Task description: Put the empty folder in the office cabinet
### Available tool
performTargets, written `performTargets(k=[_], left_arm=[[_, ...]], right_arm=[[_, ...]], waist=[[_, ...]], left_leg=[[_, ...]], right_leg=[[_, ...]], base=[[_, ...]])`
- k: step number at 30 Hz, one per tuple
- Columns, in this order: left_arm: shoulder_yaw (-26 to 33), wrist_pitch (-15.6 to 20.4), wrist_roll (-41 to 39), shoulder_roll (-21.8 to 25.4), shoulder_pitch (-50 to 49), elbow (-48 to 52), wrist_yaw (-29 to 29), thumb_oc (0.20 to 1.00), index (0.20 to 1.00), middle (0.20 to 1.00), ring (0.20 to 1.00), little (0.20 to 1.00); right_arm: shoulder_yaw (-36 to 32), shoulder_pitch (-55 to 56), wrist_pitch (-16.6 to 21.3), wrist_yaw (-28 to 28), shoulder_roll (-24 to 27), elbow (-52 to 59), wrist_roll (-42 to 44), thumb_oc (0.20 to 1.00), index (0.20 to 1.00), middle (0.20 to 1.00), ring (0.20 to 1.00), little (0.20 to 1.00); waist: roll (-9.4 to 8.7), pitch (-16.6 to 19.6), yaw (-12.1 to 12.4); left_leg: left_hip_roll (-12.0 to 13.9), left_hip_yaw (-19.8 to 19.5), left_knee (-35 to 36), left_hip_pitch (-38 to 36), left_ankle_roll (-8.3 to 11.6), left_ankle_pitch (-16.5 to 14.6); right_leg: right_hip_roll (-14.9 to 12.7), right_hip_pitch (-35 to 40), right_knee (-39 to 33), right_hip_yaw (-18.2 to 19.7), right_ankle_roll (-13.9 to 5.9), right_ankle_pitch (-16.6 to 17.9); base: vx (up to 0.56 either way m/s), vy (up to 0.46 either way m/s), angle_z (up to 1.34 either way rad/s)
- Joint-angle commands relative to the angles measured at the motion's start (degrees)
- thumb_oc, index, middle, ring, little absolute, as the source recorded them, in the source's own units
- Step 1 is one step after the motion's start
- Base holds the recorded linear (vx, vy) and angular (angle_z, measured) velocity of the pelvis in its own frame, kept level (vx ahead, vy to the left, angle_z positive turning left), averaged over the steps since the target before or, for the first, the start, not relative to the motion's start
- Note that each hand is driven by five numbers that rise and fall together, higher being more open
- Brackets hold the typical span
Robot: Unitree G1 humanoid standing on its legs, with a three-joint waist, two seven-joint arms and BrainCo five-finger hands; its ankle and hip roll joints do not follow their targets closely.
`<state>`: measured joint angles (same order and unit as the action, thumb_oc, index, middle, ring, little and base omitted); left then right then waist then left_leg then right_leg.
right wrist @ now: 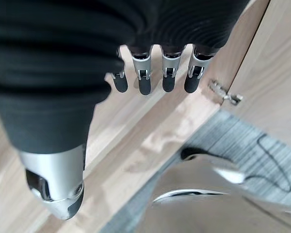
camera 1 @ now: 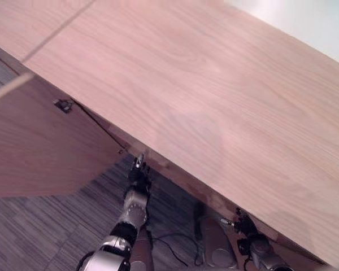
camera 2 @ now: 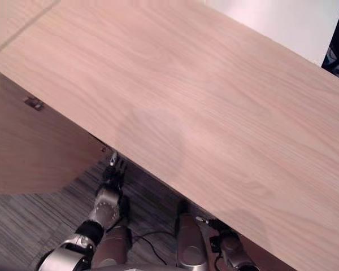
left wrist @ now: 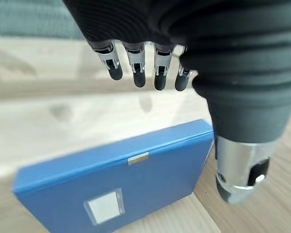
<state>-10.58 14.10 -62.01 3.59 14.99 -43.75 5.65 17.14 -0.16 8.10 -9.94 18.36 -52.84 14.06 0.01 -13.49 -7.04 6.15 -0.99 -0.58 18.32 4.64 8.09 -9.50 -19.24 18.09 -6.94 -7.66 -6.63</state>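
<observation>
On the pale wooden shelf (left wrist: 48, 121) inside the cabinet, a blue folder (left wrist: 116, 184) lies flat, its broad cover with white label pocket (left wrist: 105, 206) facing up. The left hand (left wrist: 136, 68) hovers just above it, fingers straight and relaxed, thumb apart, touching nothing. The folder appears stiff, light when empty, with smooth, probably slippery covers; the spine edge would offer the surest hold. The right hand (right wrist: 155, 73), likewise relaxed and empty, hangs near the cabinet's lower edge. From above, both arms are in front of the cabinet top (camera 1: 214, 101); the open door (camera 1: 39, 147) with its hinge (camera 1: 62, 105) stands at the left, above grey carpet (camera 1: 34, 231).
</observation>
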Motion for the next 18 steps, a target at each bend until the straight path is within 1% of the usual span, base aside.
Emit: performTargets(k=[1,2,3,5,6,7,8,9,10,11,12,13,14,15,16,17,18], left_arm=[[-0.6,-0.4,5.5,2.4,2.9,1.6,-3.5,1.0,1.0,1.0,1.0,1.0],[-0.7,-0.4,5.5,2.4,2.8,1.7,-3.5,1.0,1.0,1.0,1.0,1.0],[-0.9,-0.8,6.8,3.2,1.5,2.0,-4.0,1.0,1.0,1.0,1.0,1.0],[-0.4,-2.3,8.5,4.6,-1.8,1.2,-5.7,1.0,1.0,1.0,1.0,1.0],[-0.4,-2.3,8.5,4.6,-1.8,1.2,-5.7,1.0,1.0,1.0,1.0,1.0],[-0.8,-2.8,9.8,5.3,-2.8,0.9,-6.0,1.0,1.0,1.0,1.0,1.0],[-0.8,-2.8,9.8,5.3,-2.7,0.9,-6.0,1.0,1.0,1.0,1.0,1.0],[-0.9,-3.2,11.2,6.1,-3.4,0.6,-6.2,1.0,1.0,1.0,1.0,1.0],[-0.5,-3.5,14.4,7.5,-6.0,0.7,-6.6,1.0,1.0,1.0,1.0,1.0],[0.0,-3.9,16.1,8.1,-7.2,0.2,-6.7,1.0,1.0,1.0,1.0,1.0],[0.1,-4.1,18.5,8.9,-8.7,-0.3,-6.9,1.0,1.0,1.0,1.0,1.0],[0.0,-4.1,20.7,9.6,-10.0,-0.8,-6.9,1.0,1.0,1.0,1.0,1.0],[-0.1,-4.0,23.2,10.5,-10.9,-1.2,-7.1,1.0,1.0,1.0,1.0,1.0],[-0.9,-3.9,26.9,11.4,-12.2,-1.1,-6.9,1.0,1.0,1.0,1.0,1.0],[-1.5,-3.7,30.4,12.0,-12.6,-2.1,-7.1,1.0,1.0,1.0,1.0,1.0],[-1.9,-3.7,34.4,12.4,-13.6,-3.0,-6.8,1.0,1.0,1.0,1.0,1.0],[-1.9,-3.7,34.5,12.4,-13.6,-3.0,-6.8,1.0,1.0,1.0,1.0,1.0]], right_arm=[[-2.5,-0.1,-0.4,0.7,-0.2,-0.7,-2.3,1.0,1.0,1.0,1.0,1.0],[-2.5,-0.1,-0.5,0.7,-0.2,-0.7,-2.3,1.0,1.0,1.0,1.0,1.0],[-3.0,0.0,-0.5,0.5,-0.1,-0.8,-2.6,1.0,1.0,1.0,1.0,1.0],[-4.4,0.3,-0.8,0.8,-0.3,-1.3,-3.2,1.0,1.0,1.0,1.0,1.0],[-4.4,0.3,-0.8,0.8,-0.3,-1.3,-3.2,1.0,1.0,1.0,1.0,1.0],[-4.9,-0.1,-0.9,0.7,-0.4,-1.4,-2.9,1.0,1.0,1.0,1.0,1.0],[-4.9,-0.1,-0.9,0.7,-0.4,-1.4,-2.9,1.0,1.0,1.0,1.0,1.0],[-5.0,-0.3,-1.0,0.7,-0.6,-1.5,-2.8,1.0,1.0,1.0,1.0,1.0],[-4.9,0.0,-0.9,1.2,-0.6,-2.0,-2.9,1.0,1.0,1.0,1.0,1.0],[-4.7,0.2,-0.7,1.6,-0.5,-1.9,-3.2,1.0,1.0,1.0,1.0,1.0],[-4.5,0.4,-0.5,2.0,-0.5,-1.7,-3.8,1.0,1.0,1.0,1.0,1.0],[-4.3,0.7,-0.3,2.4,-0.5,-1.5,-4.3,1.0,1.0,1.0,1.0,1.0],[-4.0,0.9,-0.1,2.7,-0.4,-1.6,-4.6,1.0,1.0,1.0,1.0,1.0],[-4.0,1.5,-0.1,2.7,-0.4,-1.1,-5.0,1.0,1.0,1.0,1.0,1.0],[-4.0,1.7,0.2,2.8,-0.3,-1.3,-5.0,1.0,1.0,1.0,1.0,1.0],[-4.0,1.6,0.4,2.8,-0.2,-1.7,-4.8,1.0,1.0,1.0,1.0,1.0],[-4.1,1.6,0.4,2.8,-0.1,-1.7,-4.8,1.0,1.0,1.0,1.0,1.0]], waist=[[-2.35,-1.3,-0.1],[-2.38,-1.3,0.0],[-2.09,-1.0,0.2],[-1.01,-0.2,0.7],[-1.04,-0.2,0.8],[-0.12,-1.2,0.8],[-0.17,-1.3,0.9],[0.57,-2.1,1.2],[2.03,-2.5,1.6],[2.61,-2.0,2.2],[2.7,-1.5,2.8],[2.8,-0.8,3.7],[2.73,0.0,4.5],[1.79,0.4,5.6],[1.46,1.6,6.6],[0.87,2.4,7.2],[1.09,2.6,7.3]], left_leg=[[-3.4,2.3,0.0,-4.0,-0.29,-6.5],[-3.4,2.4,0.1,-4.1,-0.32,-6.5],[-3.8,3.0,0.0,-4.4,-0.6,-6.7],[-4.7,4.3,-0.1,-5.7,-1.54,-7.4],[-4.7,4.4,-0.1,-5.7,-1.55,-7.5],[-4.4,5.5,-0.9,-6.4,-2.17,-7.4],[-4.4,5.5,-1.0,-6.5,-2.18,-7.4],[-3.8,6.4,-1.6,-6.9,-2.57,-7.1],[-3.0,7.4,-2.1,-7.7,-3.54,-6.3],[-2.4,8.1,-2.0,-7.9,-3.87,-5.6],[-2.3,8.8,-1.8,-8.7,-4.13,-5.2],[-2.1,9.4,-1.4,-9.0,-4.19,-4.4],[-2.1,10.1,-1.0,-8.8,-4.12,-3.9],[-2.6,10.9,-0.8,-9.2,-3.9,-3.3],[-2.8,11.5,-0.8,-8.1,-3.61,-2.5],[-3.3,11.7,-0.9,-7.6,-3.23,-2.0],[-3.0,11.7,-1.0,-7.3,-3.18,-1.9]], right_leg=[[-2.7,2.5,-16.4,3.7,-2.62,13.0],[-2.7,2.6,-16.5,3.8,-2.65,13.1],[-3.4,2.9,-17.1,3.8,-3.22,13.6],[-4.5,3.0,-15.5,3.2,-3.9,12.8],[-4.5,3.0,-15.3,3.2,-3.92,12.7],[-4.0,2.5,-9.7,2.9,-4.44,11.8],[-4.0,2.4,-9.4,3.0,-4.46,11.7],[-2.9,2.9,-5.2,1.9,-4.13,9.5],[0.2,4.1,2.2,0.1,-3.05,4.9],[2.2,4.7,5.1,-0.8,-2.71,3.1],[3.9,6.1,7.6,-1.9,-2.61,1.3],[5.3,7.5,8.6,-3.0,-2.5,1.0],[6.2,9.3,8.0,-4.0,-2.39,0.9],[5.8,13.1,5.2,-4.8,-1.41,-1.3],[6.7,16.0,0.5,-4.6,-0.2,-2.2],[6.9,17.8,-3.7,-3.3,0.65,-3.3],[7.2,17.7,-4.1,-3.2,0.74,-2.9]], base=[[0.0,0.124,-0.06],[-0.04,0.146,-0.11],[-0.05,0.192,-0.23],[-0.04,0.216,-0.26],[-0.07,0.2,-0.21],[-0.08,0.136,-0.24],[-0.14,0.211,-0.12],[-0.19,0.207,-0.13],[-0.24,0.262,-0.16],[-0.2,0.221,-0.43],[-0.1,0.101,-0.47],[-0.08,0.045,-0.51],[-0.06,-0.013,-0.53],[-0.11,-0.065,-0.66],[-0.13,-0.114,-0.74],[-0.11,-0.091,-0.54],[-0.16,-0.074,-0.39]])
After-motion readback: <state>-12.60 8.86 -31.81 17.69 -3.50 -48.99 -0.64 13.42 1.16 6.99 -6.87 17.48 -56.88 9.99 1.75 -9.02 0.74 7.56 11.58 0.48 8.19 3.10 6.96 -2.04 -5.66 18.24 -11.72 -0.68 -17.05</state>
